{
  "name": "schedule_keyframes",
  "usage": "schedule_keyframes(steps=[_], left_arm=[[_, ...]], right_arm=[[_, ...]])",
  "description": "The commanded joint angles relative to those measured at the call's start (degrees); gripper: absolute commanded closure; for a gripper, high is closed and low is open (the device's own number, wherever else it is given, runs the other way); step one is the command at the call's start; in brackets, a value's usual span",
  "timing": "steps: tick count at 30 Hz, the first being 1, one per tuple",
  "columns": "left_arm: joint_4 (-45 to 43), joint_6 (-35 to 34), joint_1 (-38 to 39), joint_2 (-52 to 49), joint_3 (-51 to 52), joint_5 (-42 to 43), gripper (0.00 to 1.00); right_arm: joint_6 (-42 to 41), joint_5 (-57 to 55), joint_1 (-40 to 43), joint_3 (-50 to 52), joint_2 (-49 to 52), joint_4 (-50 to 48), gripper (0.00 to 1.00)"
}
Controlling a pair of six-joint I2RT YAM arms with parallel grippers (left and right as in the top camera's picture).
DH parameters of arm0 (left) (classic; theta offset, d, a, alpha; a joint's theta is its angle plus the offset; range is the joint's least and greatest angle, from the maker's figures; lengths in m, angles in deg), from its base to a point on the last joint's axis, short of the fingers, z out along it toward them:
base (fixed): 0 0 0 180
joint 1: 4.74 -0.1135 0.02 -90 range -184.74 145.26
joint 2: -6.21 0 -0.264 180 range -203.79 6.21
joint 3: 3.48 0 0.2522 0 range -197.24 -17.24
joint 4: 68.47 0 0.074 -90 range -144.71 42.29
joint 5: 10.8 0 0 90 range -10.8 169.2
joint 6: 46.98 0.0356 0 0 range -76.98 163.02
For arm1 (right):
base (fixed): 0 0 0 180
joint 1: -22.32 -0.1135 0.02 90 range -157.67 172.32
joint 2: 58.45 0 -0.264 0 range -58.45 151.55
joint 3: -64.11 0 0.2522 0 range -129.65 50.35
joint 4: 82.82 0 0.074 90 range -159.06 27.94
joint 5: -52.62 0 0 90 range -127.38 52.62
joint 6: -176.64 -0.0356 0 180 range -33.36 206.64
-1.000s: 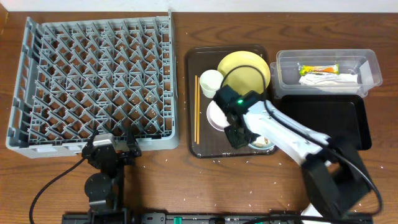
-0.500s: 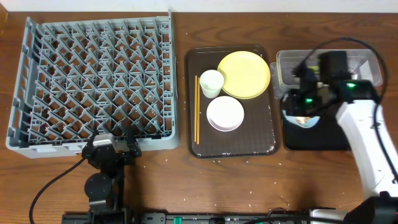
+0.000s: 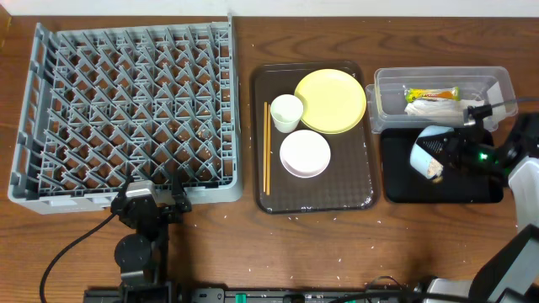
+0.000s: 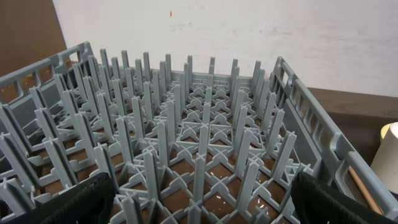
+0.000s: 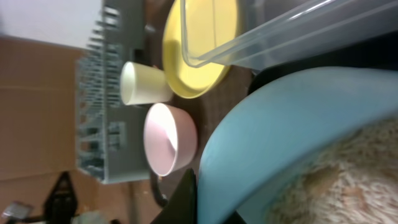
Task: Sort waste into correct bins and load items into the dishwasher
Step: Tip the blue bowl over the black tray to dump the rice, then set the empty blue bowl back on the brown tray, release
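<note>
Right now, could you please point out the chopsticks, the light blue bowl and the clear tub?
chopsticks (image 3: pixel 266 147), overhead view, mid-length.
light blue bowl (image 3: pixel 424 151), overhead view, outer wall.
clear tub (image 3: pixel 438 71), overhead view, far rim.

Right hand (image 3: pixel 442 158) seemingly clamped, rolled sideways.

The brown wooden desk (image 3: pixel 253 244) carries four things. A large square grey plastic dish rack (image 3: pixel 126 109) lies just ahead of the left jaws. A shallow black rectangular tray (image 3: pixel 438 189) sits straight under the right jaws, and a clear plastic rectangular tub (image 3: pixel 497 84) stands just beyond them, close against that tray's far edge. A dark brown textured serving tray (image 3: pixel 354 198) lies between the two pairs of jaws, nearer the right. Small whitish specks (image 3: pixel 295 217) dot the bare wood by its near edge.
</note>
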Motion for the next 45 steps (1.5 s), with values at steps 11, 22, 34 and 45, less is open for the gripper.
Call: schedule_keyframes(steps=[11,22,34,45], left_arm=[[1.95,0.57,-0.28,0.28,0.98,-0.74,0.08],[1.97,0.57,-0.28,0.28,0.98,-0.76,0.08],[1.97,0.57,-0.28,0.28,0.98,-0.76,0.09],[1.97,0.57,-0.28,0.28,0.98,-0.74,0.08]], right_arm=[[-4.98,30.69,11.37,4.72,12.37,-4.37,0.99],[-9.57,30.69,13.99,4.72,14.58,-4.33,0.99],[-7.87,30.69,13.77,4.72,14.40,-0.48,0.99],[1.49,29.33,11.89,4.61,10.88,6.16,0.99]])
